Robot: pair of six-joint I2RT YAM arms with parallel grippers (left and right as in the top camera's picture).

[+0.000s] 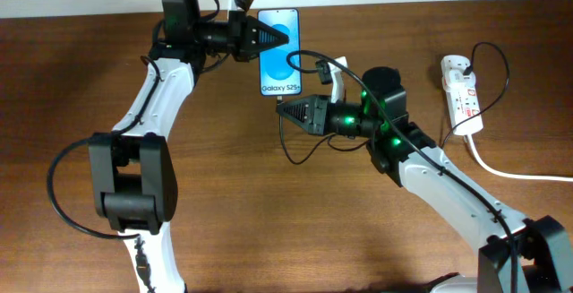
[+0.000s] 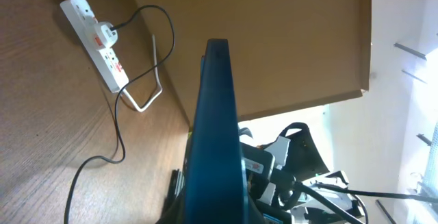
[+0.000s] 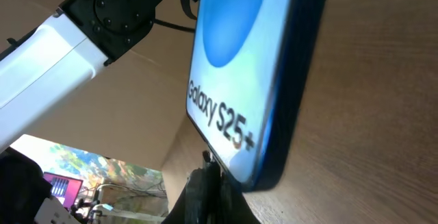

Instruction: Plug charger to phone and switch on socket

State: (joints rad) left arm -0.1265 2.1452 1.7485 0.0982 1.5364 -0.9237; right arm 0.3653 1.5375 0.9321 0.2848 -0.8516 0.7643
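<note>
Left gripper (image 1: pixel 257 38) clamped on the phone (image 1: pixel 281 58) at its upper left edge. Right gripper (image 1: pixel 285 110) pinched narrow on the charger (image 2: pixel 118 128) tip, just below the phone's lower end. Slack cable loops beside it. Socket (image 1: pixel 461 91) lies well apart, far right on the table (image 1: pixel 269 230).

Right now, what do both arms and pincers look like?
White tubular links with black joint housings on both the left arm and right arm; thin black cables loop alongside. Black tapered left pincer and right pincer; green lights glow at the right wrist.
</note>
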